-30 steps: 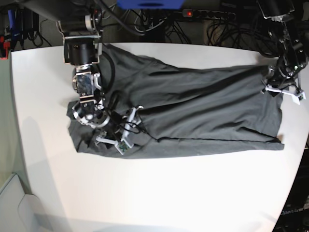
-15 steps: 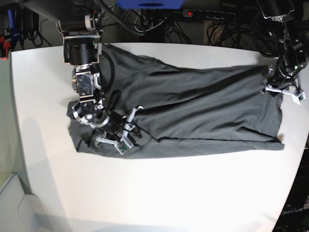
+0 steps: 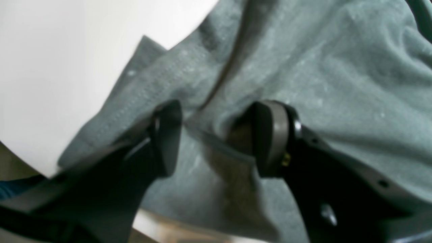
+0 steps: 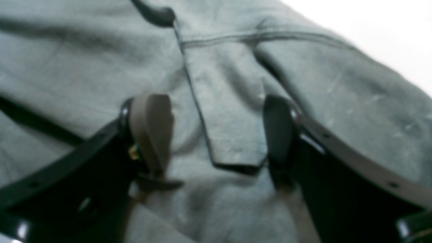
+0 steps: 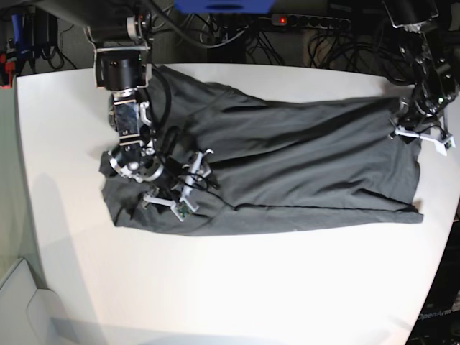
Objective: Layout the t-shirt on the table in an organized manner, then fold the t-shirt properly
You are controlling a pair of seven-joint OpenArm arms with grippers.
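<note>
The dark grey t-shirt (image 5: 302, 165) lies spread lengthwise across the white table (image 5: 251, 287), with long creases. My right gripper (image 5: 187, 185) hovers over its left end, open. In the right wrist view my right gripper (image 4: 217, 131) has a hemmed flap of the t-shirt (image 4: 229, 135) lying between its spread fingers. My left gripper (image 5: 420, 136) sits at the shirt's far right corner. In the left wrist view my left gripper (image 3: 217, 138) stands open with its fingers (image 3: 271, 138) apart on the t-shirt (image 3: 337, 84) near the hem, a raised fold between them.
A power strip (image 5: 309, 20) and tangled cables lie behind the table's far edge. The table's right edge (image 5: 449, 215) runs close to my left gripper. A pale grey object (image 5: 21, 302) sits off the table at the lower left.
My right gripper has shifted slightly toward the far side over the shirt's left end. The left arm and the shirt's right end have not moved.
</note>
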